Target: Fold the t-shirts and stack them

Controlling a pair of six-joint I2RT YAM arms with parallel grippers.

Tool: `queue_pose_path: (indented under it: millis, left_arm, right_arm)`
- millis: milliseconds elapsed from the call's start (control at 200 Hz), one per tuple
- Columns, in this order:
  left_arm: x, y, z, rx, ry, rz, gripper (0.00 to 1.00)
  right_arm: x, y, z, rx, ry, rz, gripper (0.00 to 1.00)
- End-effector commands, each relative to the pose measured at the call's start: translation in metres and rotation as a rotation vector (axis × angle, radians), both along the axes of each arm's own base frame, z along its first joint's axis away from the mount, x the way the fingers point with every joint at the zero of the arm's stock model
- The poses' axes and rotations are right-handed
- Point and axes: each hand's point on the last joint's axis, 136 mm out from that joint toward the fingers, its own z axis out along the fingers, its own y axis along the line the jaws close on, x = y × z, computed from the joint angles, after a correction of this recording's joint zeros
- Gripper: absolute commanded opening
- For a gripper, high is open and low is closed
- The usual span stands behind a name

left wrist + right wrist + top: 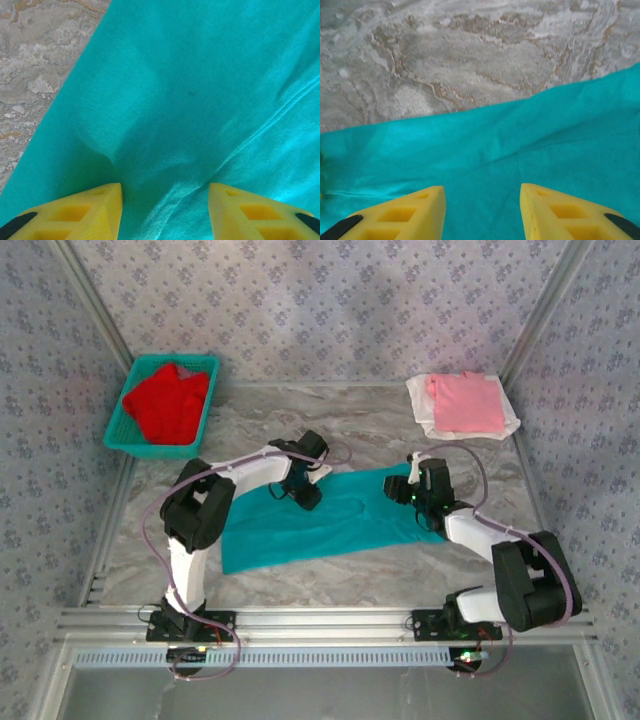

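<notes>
The left pincer [165, 196] and right pincer [482, 199] are held half-open, nothing gripped, low over the teal t-shirt [320, 525] spread flat mid-way across the desk [360, 420], presumably so its far hem can be grabbed for folding.

The spread t-shirt [320, 525] lies at the middle of the table [380, 425]. The basket [150, 449], back left, holds 1 t-shirt [165, 405]. 2 stacked t-shirts [465, 405] lie back right.

Flat, diffuse light from overhead, no hard glare. Top view slightly soft, with faint soft-edged shadows on the grey marble-patterned counter [330, 420]. Left wrist view: the teal cloth t-shirt [200, 75] shows a dull shadow just ahead of the yellow-fingered left claw [165, 192] and a pale sheen lower right. Right wrist view: counter veining reads sharp.
</notes>
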Motion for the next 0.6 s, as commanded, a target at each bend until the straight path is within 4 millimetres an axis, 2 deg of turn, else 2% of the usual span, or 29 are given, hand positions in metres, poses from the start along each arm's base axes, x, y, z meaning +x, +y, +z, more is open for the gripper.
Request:
queue_pose_path:
  millis: [0, 200, 285, 365, 460, 545, 595]
  left_arm:
    - [0.005, -0.002, -0.002, 0.027, -0.009, -0.018, 0.43]
    - [0.006, 0.001, 0.001, 0.036, -0.023, 0.002, 0.28]
    - [0.008, 0.001, 0.007, 0.029, -0.033, 0.017, 0.18]
    - [0.008, 0.0, 0.012, 0.024, -0.038, 0.023, 0.19]
    - [0.006, 0.001, 0.015, 0.028, -0.041, 0.02, 0.3]
    - [0.006, 0.001, 0.018, 0.032, -0.045, 0.019, 0.29]
    - [0.006, 0.002, 0.018, 0.036, -0.046, 0.016, 0.24]
  right_arm:
    - [0.002, -0.002, 0.013, 0.01, -0.055, -0.026, 0.46]
    - [-0.002, -0.008, 0.017, 0.001, -0.072, -0.048, 0.48]
    - [-0.002, -0.007, 0.018, 0.006, -0.072, -0.044, 0.48]
    - [-0.002, -0.006, 0.018, 0.009, -0.068, -0.042, 0.48]
    - [-0.002, -0.007, 0.018, 0.008, -0.068, -0.044, 0.48]
    - [-0.002, -0.007, 0.017, 0.005, -0.064, -0.046, 0.48]
    - [-0.002, -0.007, 0.017, 0.005, -0.066, -0.047, 0.48]
